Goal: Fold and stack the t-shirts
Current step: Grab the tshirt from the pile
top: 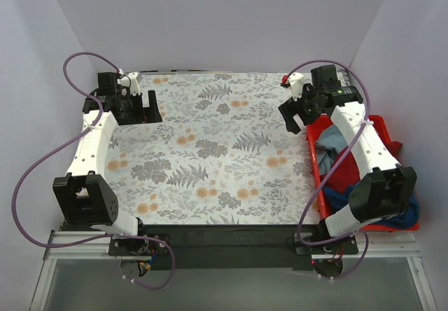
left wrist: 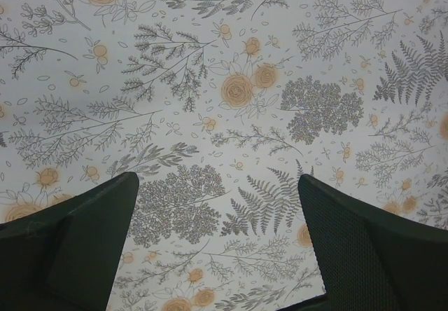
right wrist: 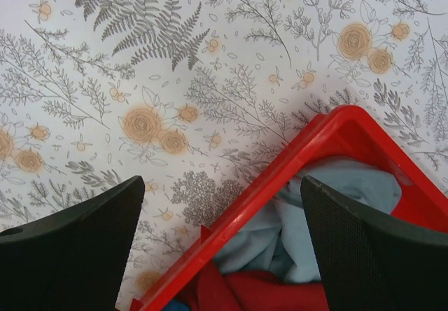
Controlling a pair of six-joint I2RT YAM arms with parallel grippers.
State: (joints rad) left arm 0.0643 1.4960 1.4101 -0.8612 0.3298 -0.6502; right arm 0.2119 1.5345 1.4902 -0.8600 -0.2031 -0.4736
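Red, pale grey-blue and deeper blue cloth t-shirts (top: pixel 334 172) lie crumpled together in the rectangular red plastic bin (top: pixel 312 165) at the right edge of the top view. They are probably heaped there as the waiting supply, with none yet spread on the floral-patterned table cover (top: pixel 210 150). The right gripper (right wrist: pixel 222 182) hangs wide open and empty over the bin's far corner, its rim between the fingers and the pale grey-blue shirt (right wrist: pixel 343 185) just inside the right-hand finger. The left gripper (left wrist: pixel 217 178), equally spread and holding nothing, hovers over the cover at the upper left, well apart from them.
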